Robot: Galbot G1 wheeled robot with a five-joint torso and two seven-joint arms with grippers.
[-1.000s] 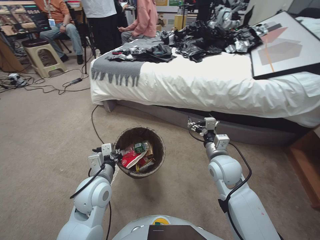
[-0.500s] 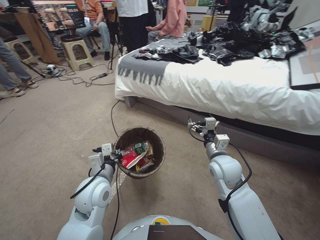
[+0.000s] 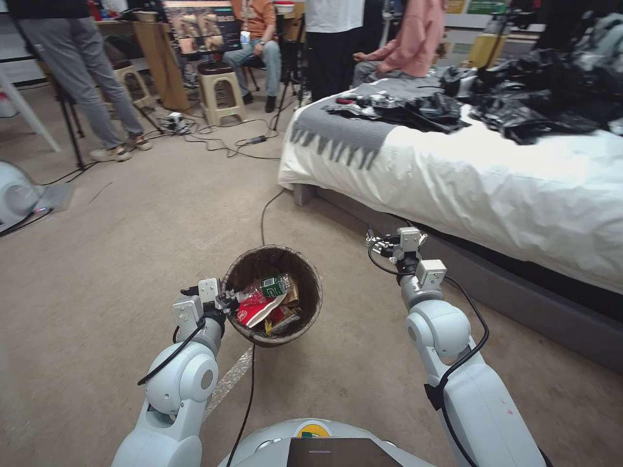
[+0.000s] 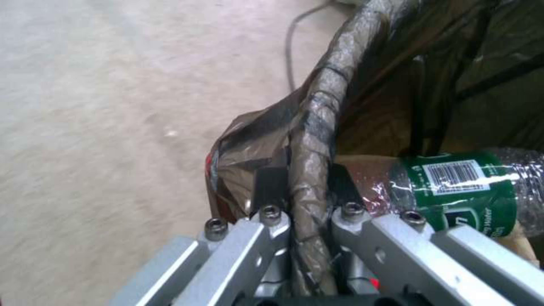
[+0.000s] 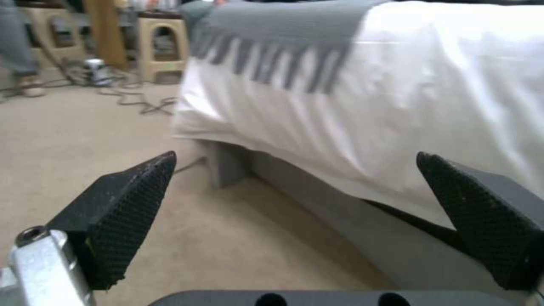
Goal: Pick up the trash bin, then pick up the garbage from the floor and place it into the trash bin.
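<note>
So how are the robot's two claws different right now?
The left gripper is shut on the trash bin, pinching its bagged rim, while the right gripper is wide open and holds nothing. The left one is beside the bin; the right one points toward the bed.

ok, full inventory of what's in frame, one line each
trash bin: 1, dark brown bag liner, held off the carpet in front of the robot
garbage: several pieces in the bin: red-and-white cup, green-labelled bottle, brown paper
bed: 1, white sheet, ahead and to the right
grey throw: 1, fringed, on the bed's near corner
black bags: a pile, on the bed
stools: 2, beige, far left background
cables: several, black, on the carpet
left gripper: shut on the bin's rim
right gripper: open, empty, facing the bed
</note>
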